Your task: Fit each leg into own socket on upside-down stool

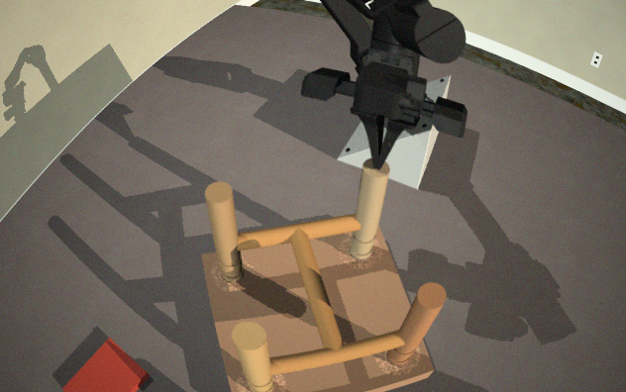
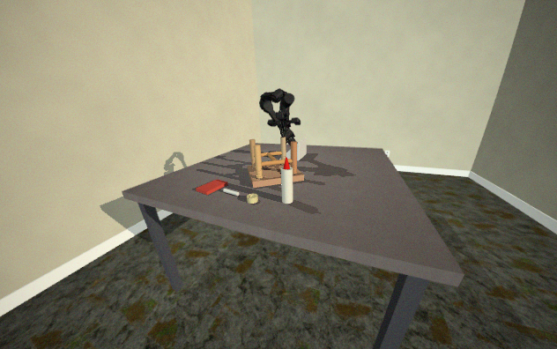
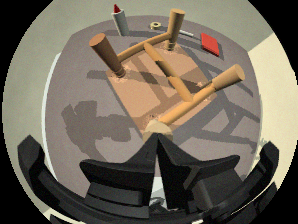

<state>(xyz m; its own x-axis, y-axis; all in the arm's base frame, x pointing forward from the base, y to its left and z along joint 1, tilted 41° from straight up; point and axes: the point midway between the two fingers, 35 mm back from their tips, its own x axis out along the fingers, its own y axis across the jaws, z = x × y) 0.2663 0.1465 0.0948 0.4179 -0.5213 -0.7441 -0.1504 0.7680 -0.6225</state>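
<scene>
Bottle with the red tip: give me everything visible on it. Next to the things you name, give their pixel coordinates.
The bottle (image 2: 287, 186) (image 3: 120, 23) has a plain off-white cylindrical body, smooth and plastic-looking, topped by a pointed red cone. No label shows. It stands upright on the table, in front of the upturned stool in the exterior view, with the cream ring to one side. It throws a shadow across the tabletop. Only the tabletop appears to touch it; the cone looks seated on the body. Whether it holds anything can't be told.
</scene>
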